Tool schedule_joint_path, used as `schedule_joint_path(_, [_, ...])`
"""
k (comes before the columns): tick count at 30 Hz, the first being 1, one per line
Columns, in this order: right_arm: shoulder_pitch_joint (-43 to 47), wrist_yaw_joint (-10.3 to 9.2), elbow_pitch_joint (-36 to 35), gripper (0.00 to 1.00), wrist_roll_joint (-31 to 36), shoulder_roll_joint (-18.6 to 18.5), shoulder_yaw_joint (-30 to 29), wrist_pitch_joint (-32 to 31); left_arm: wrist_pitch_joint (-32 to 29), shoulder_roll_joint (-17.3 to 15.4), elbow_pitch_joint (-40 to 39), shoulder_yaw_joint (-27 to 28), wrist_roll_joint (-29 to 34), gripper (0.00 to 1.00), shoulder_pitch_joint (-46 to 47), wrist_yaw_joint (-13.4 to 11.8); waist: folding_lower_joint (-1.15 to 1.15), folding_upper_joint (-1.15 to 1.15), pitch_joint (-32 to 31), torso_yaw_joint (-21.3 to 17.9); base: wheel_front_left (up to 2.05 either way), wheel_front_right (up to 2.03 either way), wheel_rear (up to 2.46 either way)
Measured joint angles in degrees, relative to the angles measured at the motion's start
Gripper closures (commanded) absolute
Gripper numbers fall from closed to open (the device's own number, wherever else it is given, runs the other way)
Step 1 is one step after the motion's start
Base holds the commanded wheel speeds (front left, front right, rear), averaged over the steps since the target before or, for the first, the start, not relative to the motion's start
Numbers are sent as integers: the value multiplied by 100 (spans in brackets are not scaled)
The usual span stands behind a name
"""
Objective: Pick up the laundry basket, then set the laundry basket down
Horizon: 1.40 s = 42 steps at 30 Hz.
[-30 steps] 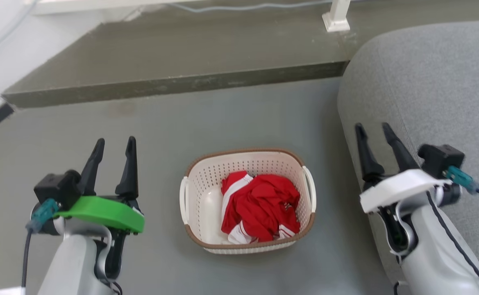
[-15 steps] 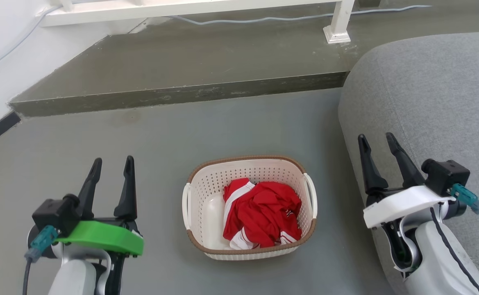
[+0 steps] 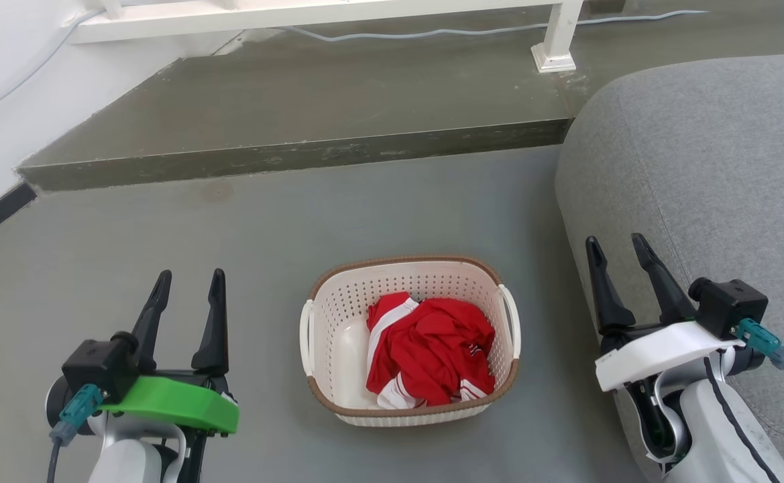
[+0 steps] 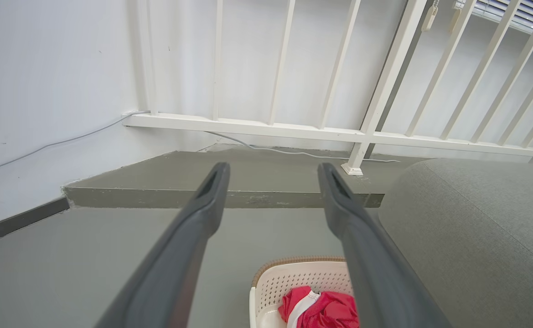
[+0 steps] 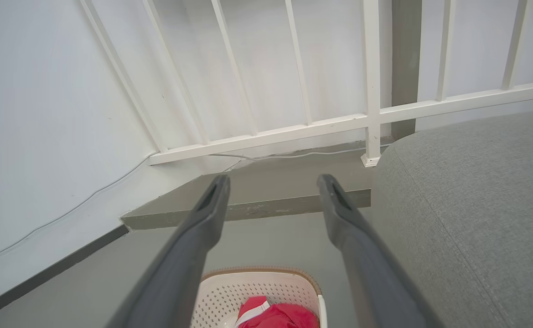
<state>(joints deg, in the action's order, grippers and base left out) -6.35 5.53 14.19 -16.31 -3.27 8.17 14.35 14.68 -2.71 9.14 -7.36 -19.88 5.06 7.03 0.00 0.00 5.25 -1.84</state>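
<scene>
The basket [image 3: 338,312] sat on the floor [image 3: 264,221] between the two arms, near the sofa [image 3: 700,168], with a red garment [image 3: 432,349] lying inside. The left gripper [image 3: 190,275] hung to its left and the right gripper [image 3: 613,239] to its right, against the sofa. Both had their fingers spread apart, holding nothing and clear of the basket.

The grey floor [image 3: 298,215] carries the laundry basket [image 3: 328,315], which sits flat between the left gripper [image 3: 190,275] and the right gripper [image 3: 614,240], apart from both. A grey upholstered seat [image 3: 687,168] stands on the floor at the right gripper's outer side. A raised step [image 3: 298,100] runs across well beyond both pairs of fingertips.
</scene>
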Motion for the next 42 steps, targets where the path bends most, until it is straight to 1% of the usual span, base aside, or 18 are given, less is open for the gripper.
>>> schedule_joint_path(22, [120, 44, -145, 0, 126, 19, -48, 0, 0, 13, -42, 10, 43, 0, -153, 0, 0, 0, -33, 18, 0, 0, 0])
schedule_joint_path(23, [120, 44, -148, 100, 131, 20, -52, 0, 0, 14, -47, 4, 42, 100, -153, 1, 0, 0, -35, 19, 0, 0, 0])
schedule_joint_path(27, [230, 44, 41, 100, 129, 64, -35, -11, -3, 45, 153, -29, 41, 100, -207, 0, 0, 0, -36, 20, 0, 0, 0])
schedule_joint_path(31, [328, 44, 62, 100, 18, 74, -35, -12, -4, 51, 156, -38, -62, 100, -269, 1, 0, 0, -44, 23, 0, 0, 0])
schedule_joint_path(36, [335, 44, 32, 100, -288, 74, -40, -29, -38, 52, 144, -45, -405, 100, -285, 0, 0, 0, -76, 33, 0, 0, 0])
schedule_joint_path(42, [339, 44, -2, 100, -870, 75, -85, -113, -129, 52, 136, -22, -943, 100, -296, 1, 0, 0, -105, 44, 0, 0, 0])
